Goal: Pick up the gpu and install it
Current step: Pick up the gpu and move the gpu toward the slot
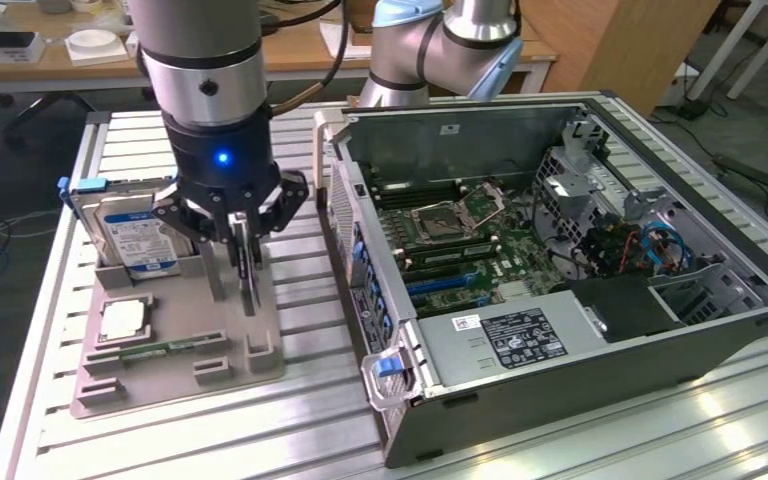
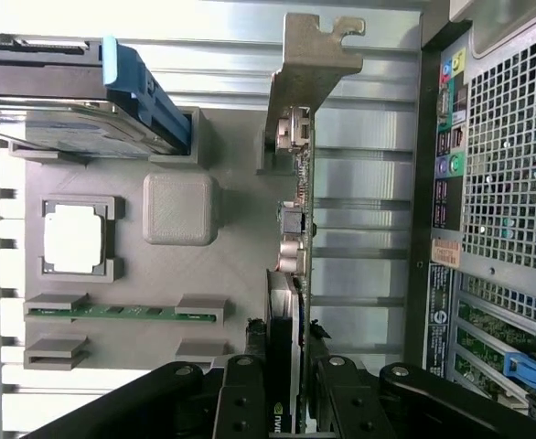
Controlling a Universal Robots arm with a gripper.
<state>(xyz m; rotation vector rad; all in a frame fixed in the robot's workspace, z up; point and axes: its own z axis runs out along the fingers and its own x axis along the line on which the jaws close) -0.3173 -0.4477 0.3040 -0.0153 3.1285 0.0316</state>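
Observation:
The gpu (image 1: 245,278) is a thin dark card standing on edge over the grey holder tray (image 1: 171,378). My gripper (image 1: 237,235) comes straight down on it, one finger against each flat face, shut on the card. In the wrist view the gpu (image 2: 297,210) runs away from the gripper (image 2: 286,375), its silvery end bracket at the far end. Its dark body sits between the black fingers (image 2: 245,393). Whether its lower edge still rests in the tray slot I cannot tell. The open computer case (image 1: 558,250) stands to the exterior view's right of the tray.
The tray (image 2: 241,183) also holds an upright silver hard drive (image 1: 131,235), a square processor chip (image 1: 120,318) and a green memory strip (image 1: 157,350). The case's rear panel (image 2: 506,183) lies close beside the card. Another robot arm's base (image 1: 424,50) stands behind the case.

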